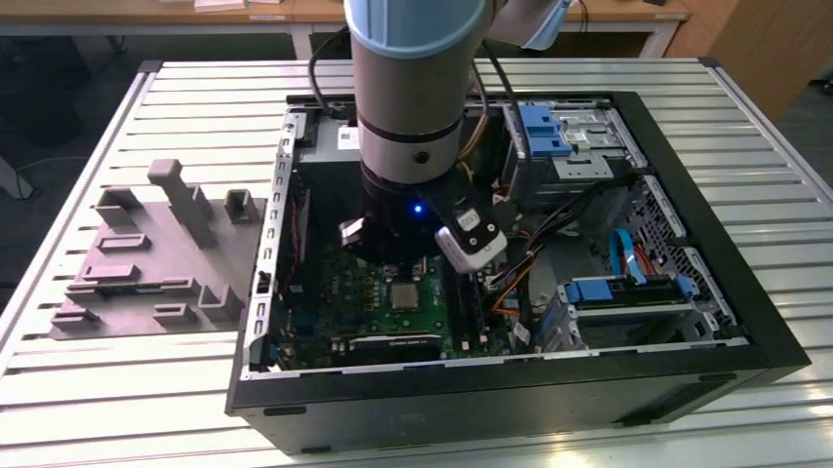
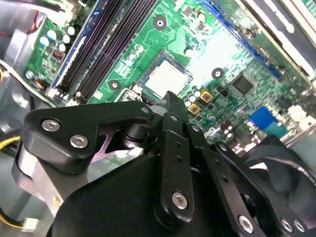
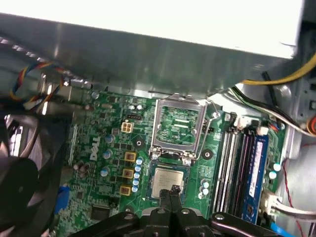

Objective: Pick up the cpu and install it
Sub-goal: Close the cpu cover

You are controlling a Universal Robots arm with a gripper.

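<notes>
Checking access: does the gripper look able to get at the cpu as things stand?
Probably yes: the gripper hangs just above the cpu, the socket's metal frame is flipped open, and nothing lies between them.

**Your room around the counter**

You work at a counter (image 1: 117, 390) of pale metal slats that run side to side and take up most of the exterior view. The light on it is even, and at five o'clock the slats throw back a bright patch of glare (image 1: 586, 454). Past its far edge, from eleven to one o'clock, a wooden desk (image 1: 312, 12) stands on white legs (image 1: 302, 41). At two o'clock a brown wooden panel (image 1: 768, 49) stands just beside that desk. The floor (image 1: 53, 88) under the desk at ten o'clock is dark and in shadow, and it shows dark again at three o'clock, past the counter's edge.
</notes>
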